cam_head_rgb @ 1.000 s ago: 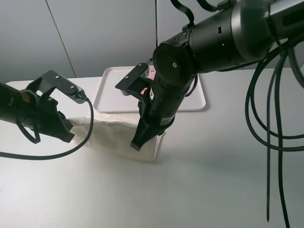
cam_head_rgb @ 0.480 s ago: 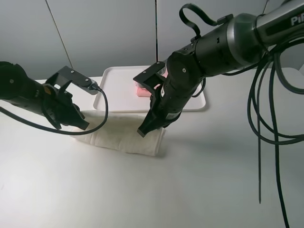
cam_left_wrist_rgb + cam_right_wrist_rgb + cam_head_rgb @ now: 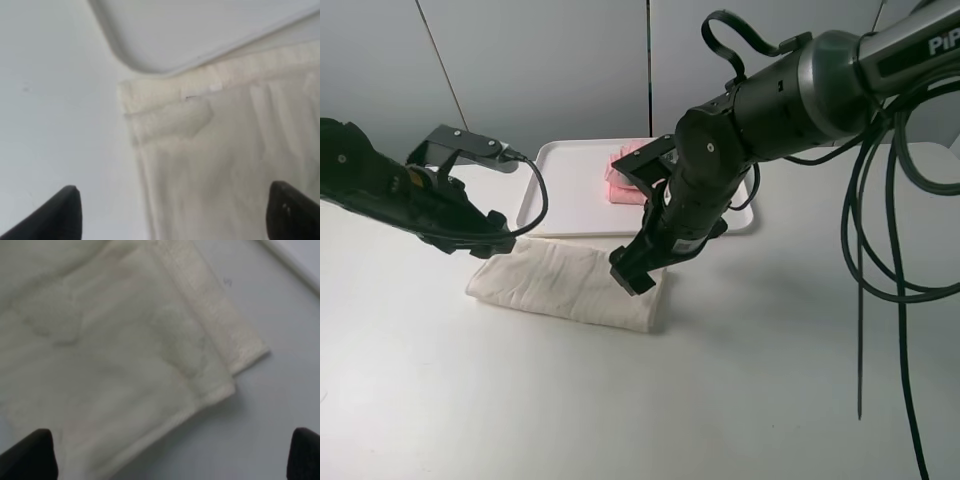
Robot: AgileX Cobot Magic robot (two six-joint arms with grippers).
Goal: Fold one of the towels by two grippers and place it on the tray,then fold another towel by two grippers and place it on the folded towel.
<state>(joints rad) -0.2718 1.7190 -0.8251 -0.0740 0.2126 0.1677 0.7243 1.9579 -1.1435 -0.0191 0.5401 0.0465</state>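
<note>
The cream towel (image 3: 570,285) lay folded into a long strip on the table (image 3: 770,400), in the middle of the high view, its far edge just beside the near rim of the tray (image 3: 555,195). A pink towel (image 3: 622,172) sat on the tray, partly hidden behind the right arm. The left gripper (image 3: 490,238) hung over the strip's left end and the right gripper (image 3: 632,275) over its right end. In both wrist views the fingertips (image 3: 65,207) stood wide apart with only cloth and table between them, so both pincers were open and held nothing.

The main risk, as I judged it, was the fold coming undone on the lift. At the right end the layers (image 3: 210,365) did not line up, one hem sticking out past the others, so a pinch could catch only the top layer and let the rest drop open. At the left end a small flap (image 3: 175,122) was turned over near the corner and could slip free in the same way. With the strip so close to the tray, a low approach could also push the rim and shift the tray, or drag the pink towel off its spot. If the two arms rose unevenly, the strip could sag or twist.

The only readable writing was "PiP" in white on the right arm (image 3: 932,44), upper right of the high view, cut off by the frame edge. No label could be read on either towel or on the tray
</note>
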